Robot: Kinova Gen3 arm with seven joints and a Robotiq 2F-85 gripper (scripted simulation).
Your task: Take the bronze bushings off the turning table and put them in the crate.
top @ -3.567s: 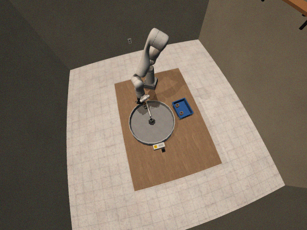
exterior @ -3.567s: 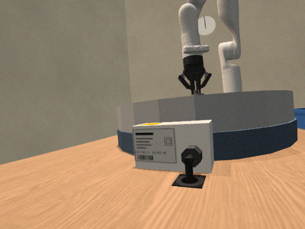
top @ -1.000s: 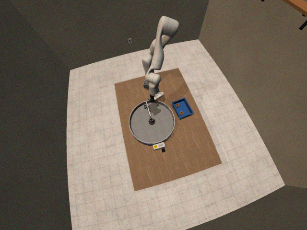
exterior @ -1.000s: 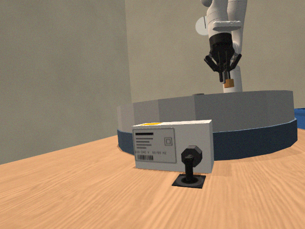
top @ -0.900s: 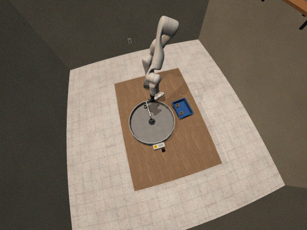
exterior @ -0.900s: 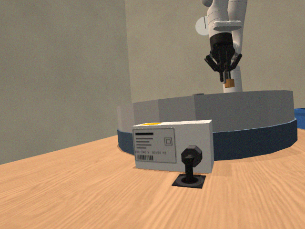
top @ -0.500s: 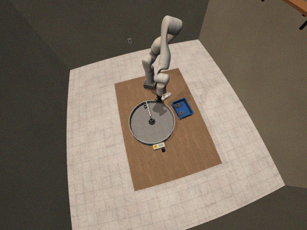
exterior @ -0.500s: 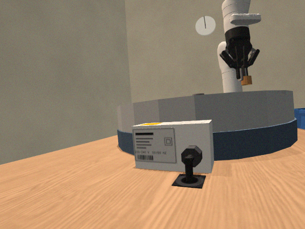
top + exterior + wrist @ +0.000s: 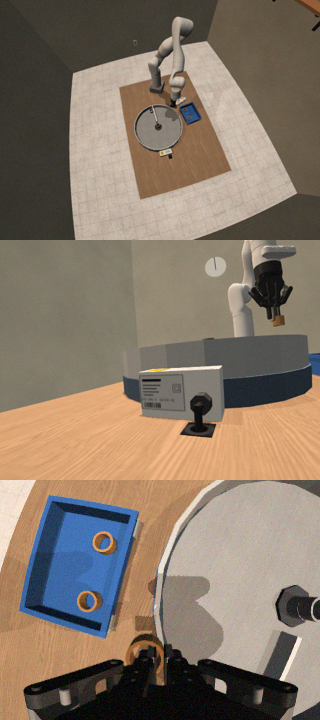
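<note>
My gripper (image 9: 273, 316) is shut on a bronze bushing (image 9: 278, 321) and holds it in the air above the rim of the grey turning table (image 9: 157, 128), between the table and the blue crate (image 9: 190, 112). In the wrist view the held bushing (image 9: 143, 650) hangs over the wooden top just left of the table's rim, below the crate (image 9: 79, 564). Two bronze bushings (image 9: 103, 542) (image 9: 88, 600) lie in the crate. One steel bushing (image 9: 151, 111) sits on the turning table near its far left rim.
The turning table has a dark centre hub (image 9: 157, 126) and a pale radial bar (image 9: 155, 113). A grey control box (image 9: 180, 393) with a black lever (image 9: 199, 405) stands at the table's front. The arm's base (image 9: 156, 89) is behind the turning table.
</note>
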